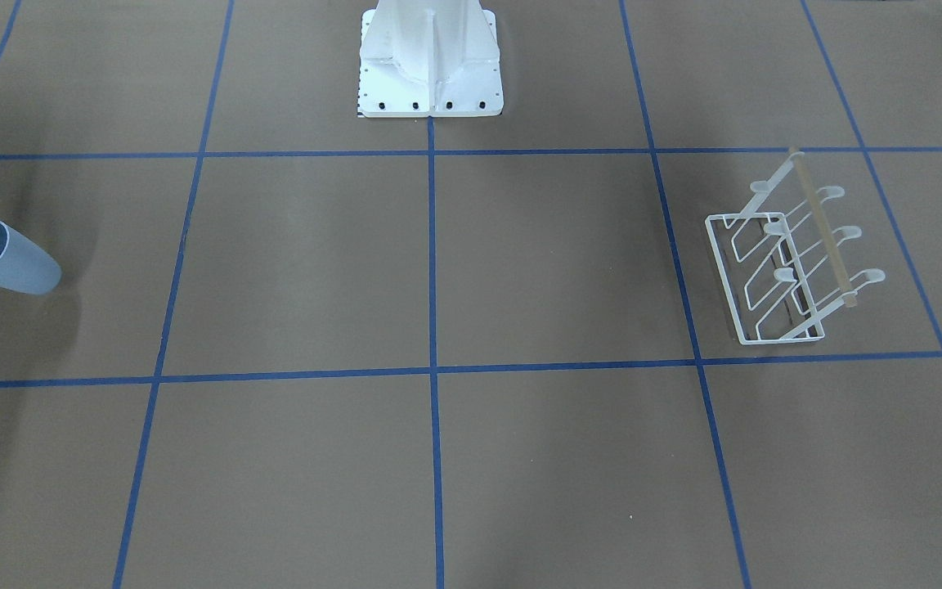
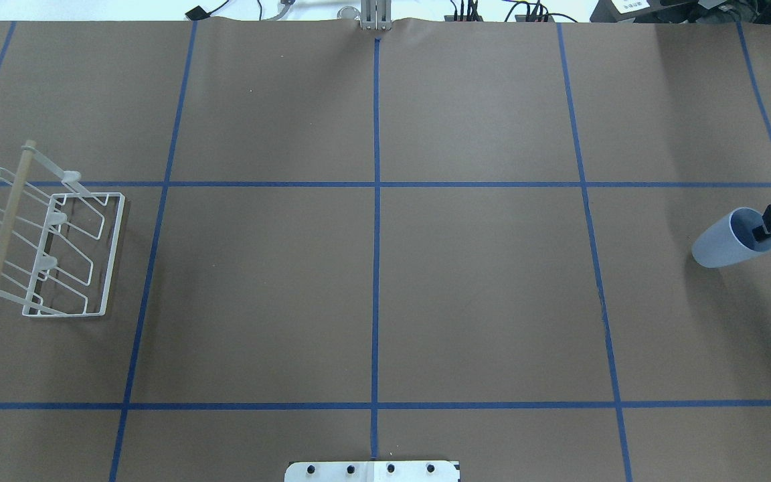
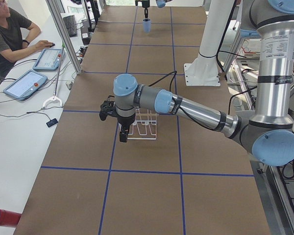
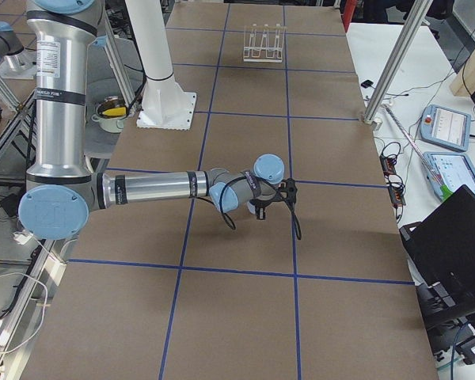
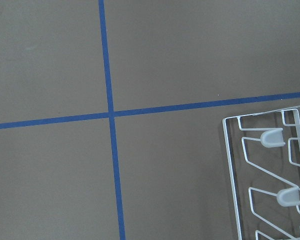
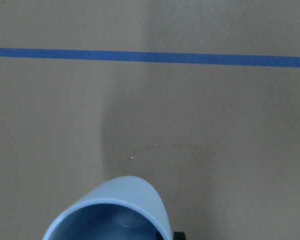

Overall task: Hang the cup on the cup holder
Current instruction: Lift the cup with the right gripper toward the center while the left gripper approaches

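Observation:
The light blue cup (image 2: 727, 241) is near the table's right end, also seen in the front view (image 1: 17, 262) and the right wrist view (image 6: 120, 207). My right gripper (image 2: 763, 231) is shut on its rim, one finger inside the cup and one outside. I cannot tell whether the cup touches the table. The white wire cup holder (image 2: 112, 254) with its wooden bar (image 1: 823, 229) stands at the left end, empty. My left gripper (image 3: 122, 136) hovers by the holder (image 3: 143, 126); I cannot tell whether it is open. The left wrist view shows a corner of the holder (image 5: 271, 137).
The robot's white base plate (image 1: 430, 74) sits at the middle of the robot's side of the table. Blue tape lines (image 2: 376, 268) divide the brown table into squares. An operator (image 3: 10, 34) sits beside tablets (image 3: 24, 83) along the far side.

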